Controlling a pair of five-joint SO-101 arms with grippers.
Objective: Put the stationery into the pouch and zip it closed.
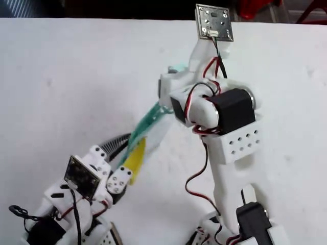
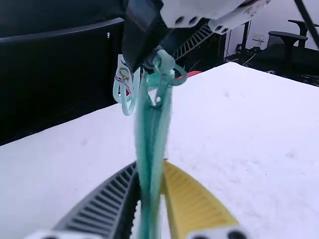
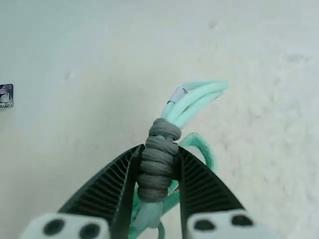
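Teal pouch (image 1: 148,125) held off the white worktop (image 1: 61,76), stretched between both arms from near the arms' edge toward the middle. Left gripper (image 2: 150,167): jaws clamped on one end of the fabric. Right gripper (image 3: 158,149): jaws clamped on the grey cord-wrapped zipper pull (image 3: 158,164) at the far end. Judged soft, thin and light, so likely to sag or twist unless pulled taut. Best anchored by the fabric end and drawn by the knotted pull, whose ridged wrap should resist slipping. Cannot tell how far the zip is closed.
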